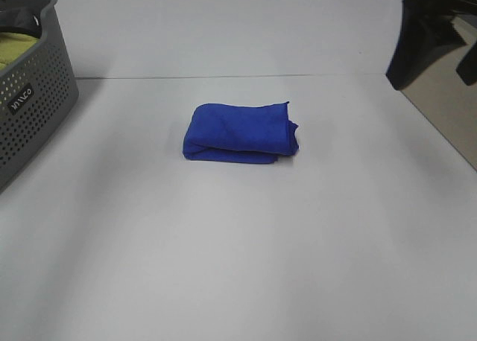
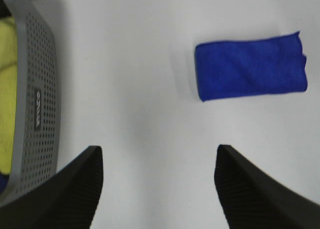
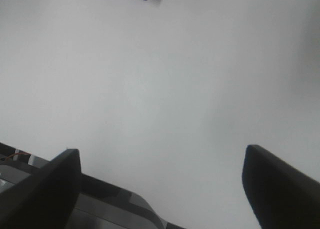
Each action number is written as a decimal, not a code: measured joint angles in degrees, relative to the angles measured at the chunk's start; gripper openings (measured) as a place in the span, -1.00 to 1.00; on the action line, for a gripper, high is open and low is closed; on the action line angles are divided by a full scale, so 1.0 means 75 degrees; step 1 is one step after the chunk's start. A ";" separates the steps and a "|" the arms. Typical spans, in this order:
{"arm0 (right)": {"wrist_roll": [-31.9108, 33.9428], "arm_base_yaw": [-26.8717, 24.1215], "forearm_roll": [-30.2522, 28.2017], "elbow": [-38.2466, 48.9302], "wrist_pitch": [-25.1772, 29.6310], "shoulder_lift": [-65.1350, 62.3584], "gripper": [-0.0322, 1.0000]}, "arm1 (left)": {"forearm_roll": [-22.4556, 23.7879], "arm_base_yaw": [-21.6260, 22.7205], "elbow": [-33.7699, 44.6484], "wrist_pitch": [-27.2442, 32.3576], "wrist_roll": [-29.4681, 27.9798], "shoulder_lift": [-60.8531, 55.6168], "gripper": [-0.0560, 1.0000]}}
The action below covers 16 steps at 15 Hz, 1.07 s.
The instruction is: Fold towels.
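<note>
Towel [image 1: 240, 132] sits mid-table [image 1: 238, 266], already folded into a compact rectangle, several layers thick; one short end shows loose edges bunching out slightly, the other end is a rounded fold. Nothing is touching it. Looks like the fold is essentially done, so the step in hand reads as release/retreat or a final tidy. If tidying: come down on the loose-edge end, press flat and square the layers without dragging the stack, since microfibre will likely grab itself and shift as a bundle. If adding another fold, pinch all layers at that end together, lift low, lay over the rounded end. Left gripper [image 2: 159, 189]: fingers [image 2: 80, 189] partly open, nothing between them, hovering over bare table between basket [image 2: 40, 114] and towel, well apart from the towel. Right gripper [image 3: 162, 189]: spread wide and holding nothing, over bare table, towel only a blue corner at the edge of its view. In the high view only a dark part of the right arm [image 1: 432, 36] shows at the far right; a dark bit of the left arm shows at the top left corner. Basket holds a yellow-green cloth [image 2: 7, 89], not part of this.
</note>
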 joint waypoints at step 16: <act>-0.0466 0.0000 -0.1222 0.6432 -0.0680 -0.8128 0.69 | -0.0084 0.0000 0.8633 -0.0871 0.1131 -0.9251 0.28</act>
